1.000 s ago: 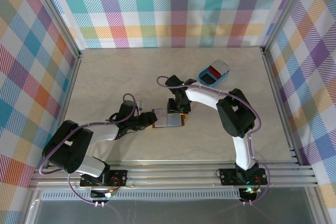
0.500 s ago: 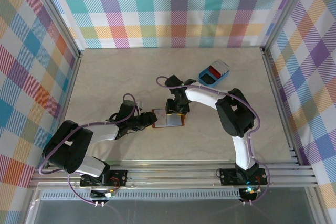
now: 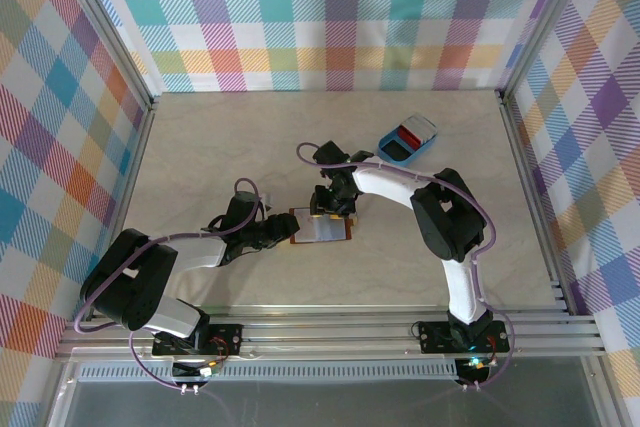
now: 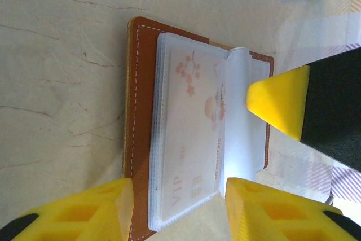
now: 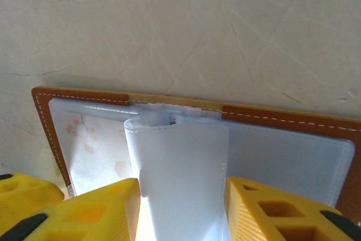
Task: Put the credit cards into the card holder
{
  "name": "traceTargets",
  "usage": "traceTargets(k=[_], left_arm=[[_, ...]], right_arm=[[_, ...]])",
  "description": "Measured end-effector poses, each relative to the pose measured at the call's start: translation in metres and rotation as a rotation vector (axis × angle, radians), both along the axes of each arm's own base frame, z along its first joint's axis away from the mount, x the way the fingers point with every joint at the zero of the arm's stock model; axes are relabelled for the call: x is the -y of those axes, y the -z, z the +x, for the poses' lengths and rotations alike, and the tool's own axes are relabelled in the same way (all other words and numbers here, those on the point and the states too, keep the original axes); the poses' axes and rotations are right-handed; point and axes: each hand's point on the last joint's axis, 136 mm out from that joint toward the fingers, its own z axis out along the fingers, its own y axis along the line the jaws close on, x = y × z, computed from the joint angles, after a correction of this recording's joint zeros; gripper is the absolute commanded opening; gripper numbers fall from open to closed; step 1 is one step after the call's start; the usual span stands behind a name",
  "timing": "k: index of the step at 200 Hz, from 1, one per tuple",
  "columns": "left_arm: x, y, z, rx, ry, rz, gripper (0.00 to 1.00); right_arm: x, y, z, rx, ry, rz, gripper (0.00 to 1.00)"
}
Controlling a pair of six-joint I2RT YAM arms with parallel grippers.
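The brown card holder [image 3: 322, 229] lies open on the table in the top view. My left gripper [image 3: 287, 230] is at its left end. In the left wrist view its jaws [image 4: 179, 201] stand against both sides of the holder's [image 4: 141, 100] near end. A whitish credit card [image 4: 192, 134] with pink flowers sits in the top clear sleeve. My right gripper [image 5: 180, 196] is closing on one clear sleeve [image 5: 177, 167], which it holds up from the spine. Both of its fingertips [image 4: 279, 105] show beside that sleeve. A red credit card [image 3: 408, 133] lies in the blue tray.
The blue tray [image 3: 407, 140] stands at the back right, well apart from the holder. The plaid walls and metal frame rails close the table in on three sides. Bare table lies in front of and behind the holder.
My right gripper has moved slightly towards the holder's middle and its jaws have narrowed on the sleeve. The left gripper and the holder have stayed put.
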Motion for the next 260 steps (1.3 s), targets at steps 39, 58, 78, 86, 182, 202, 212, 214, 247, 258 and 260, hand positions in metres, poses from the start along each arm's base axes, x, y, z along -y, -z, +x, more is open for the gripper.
traceTargets(k=[39, 58, 78, 86, 182, 202, 212, 214, 247, 258, 260], left_arm=[[0.0, 0.0, 0.0, -0.001, 0.0, 0.0, 0.47], [-0.001, 0.001, -0.001, -0.004, -0.001, 0.003, 0.47], [-0.002, 0.002, -0.003, -0.014, -0.002, 0.009, 0.46], [-0.002, 0.001, -0.003, -0.014, -0.003, 0.01, 0.46], [-0.01, -0.013, -0.003, 0.008, -0.033, 0.038, 0.44], [-0.012, -0.017, -0.003, 0.015, -0.038, 0.04, 0.44], [-0.013, -0.018, -0.004, 0.016, -0.038, 0.044, 0.44], [-0.013, -0.018, -0.004, 0.017, -0.04, 0.044, 0.44], [-0.015, -0.027, -0.005, 0.035, -0.042, 0.041, 0.43], [-0.015, -0.029, -0.006, 0.039, -0.04, 0.042, 0.43], [-0.015, -0.029, -0.006, 0.04, -0.04, 0.041, 0.43]], right_arm=[[-0.003, 0.002, -0.005, -0.021, 0.002, 0.027, 0.43], [-0.006, 0.0, -0.007, -0.029, 0.006, 0.049, 0.42], [-0.009, -0.002, -0.008, -0.031, 0.007, 0.076, 0.42], [-0.01, -0.004, -0.008, -0.032, 0.007, 0.084, 0.41], [-0.027, -0.023, -0.013, -0.019, -0.017, 0.226, 0.37], [-0.03, -0.022, -0.015, -0.026, -0.025, 0.252, 0.38], [-0.032, -0.024, -0.016, -0.022, -0.031, 0.269, 0.39], [-0.033, -0.025, -0.016, -0.021, -0.033, 0.274, 0.39], [-0.046, -0.049, -0.017, 0.052, -0.073, 0.427, 0.43], [-0.046, -0.058, -0.018, 0.076, -0.079, 0.467, 0.45], [-0.046, -0.06, -0.018, 0.079, -0.081, 0.474, 0.46]])
